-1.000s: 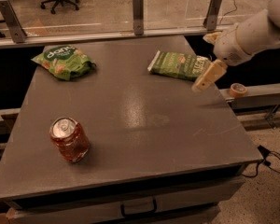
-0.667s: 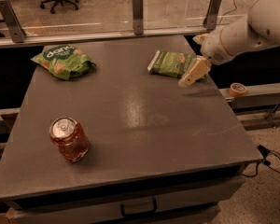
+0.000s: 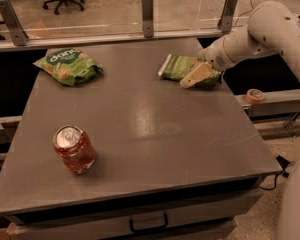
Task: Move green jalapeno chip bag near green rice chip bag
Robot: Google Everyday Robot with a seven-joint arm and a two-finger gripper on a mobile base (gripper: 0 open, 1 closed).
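Note:
The green jalapeno chip bag is dark olive-green with a white edge and lies flat at the table's back right. The green rice chip bag is bright green with a round dark logo and lies at the back left, far from the other bag. My gripper comes in from the right on a white arm. It sits over the right end of the jalapeno bag and hides part of it. I cannot tell whether it touches the bag.
A red soda can stands upright at the front left of the grey table. A roll of tape lies on a ledge to the right. A glass barrier with metal posts runs along the back edge.
My gripper has moved left and towards the back, from beside the table's right edge to over the right end of the jalapeno bag. The bags and can have not moved.

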